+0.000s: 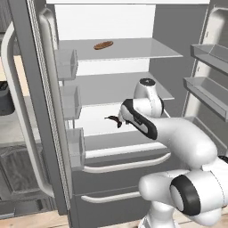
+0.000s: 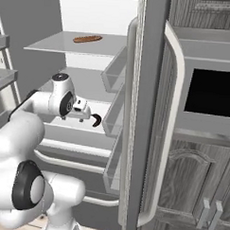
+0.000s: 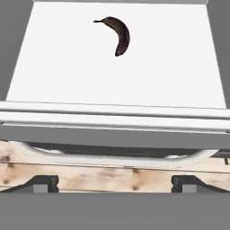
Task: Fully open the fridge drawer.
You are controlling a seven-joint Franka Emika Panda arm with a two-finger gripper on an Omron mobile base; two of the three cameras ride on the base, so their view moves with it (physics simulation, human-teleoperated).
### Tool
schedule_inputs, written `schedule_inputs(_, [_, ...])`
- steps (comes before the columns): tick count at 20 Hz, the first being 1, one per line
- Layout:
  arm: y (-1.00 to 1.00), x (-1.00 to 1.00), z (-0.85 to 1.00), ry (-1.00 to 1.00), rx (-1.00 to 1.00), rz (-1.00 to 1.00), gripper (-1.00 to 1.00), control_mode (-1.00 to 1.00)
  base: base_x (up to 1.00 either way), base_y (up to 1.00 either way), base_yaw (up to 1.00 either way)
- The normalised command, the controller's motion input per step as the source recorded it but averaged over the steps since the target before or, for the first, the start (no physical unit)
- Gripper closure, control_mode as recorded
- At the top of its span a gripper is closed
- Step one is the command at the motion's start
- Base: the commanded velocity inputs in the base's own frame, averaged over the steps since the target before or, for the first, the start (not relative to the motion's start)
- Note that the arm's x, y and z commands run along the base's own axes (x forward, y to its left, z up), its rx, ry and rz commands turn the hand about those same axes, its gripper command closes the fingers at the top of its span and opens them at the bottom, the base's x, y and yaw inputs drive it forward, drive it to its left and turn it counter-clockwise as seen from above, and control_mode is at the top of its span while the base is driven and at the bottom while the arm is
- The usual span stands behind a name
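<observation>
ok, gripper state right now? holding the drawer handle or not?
Gripper: jaws open, holding nothing. It hangs above the fridge drawer's bar handle, not closed on it.

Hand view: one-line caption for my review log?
Open gripper hovers above the fridge drawer handle; dark banana on white floor.

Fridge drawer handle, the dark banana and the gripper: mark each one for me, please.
fridge drawer handle (image 1: 129, 165): left base view, middle of the curved pale bar.
banana (image 3: 121, 37): hand view, middle of its dark body on the white floor.
gripper (image 3: 115, 184): hand view, midway between the two dark finger tips.
</observation>
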Motion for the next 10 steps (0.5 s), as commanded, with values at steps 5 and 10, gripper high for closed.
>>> schedule_inputs(5, [0.00, 0.32, -0.27, -0.13, 0.01, -0.05, -1.00, -1.00, 0.00, 0.00, 0.00])
schedule_inputs(10, [0.00, 0.32, -0.32, -0.03, 0.00, -0.01, -1.00, -1.00, 0.00, 0.00, 0.00])
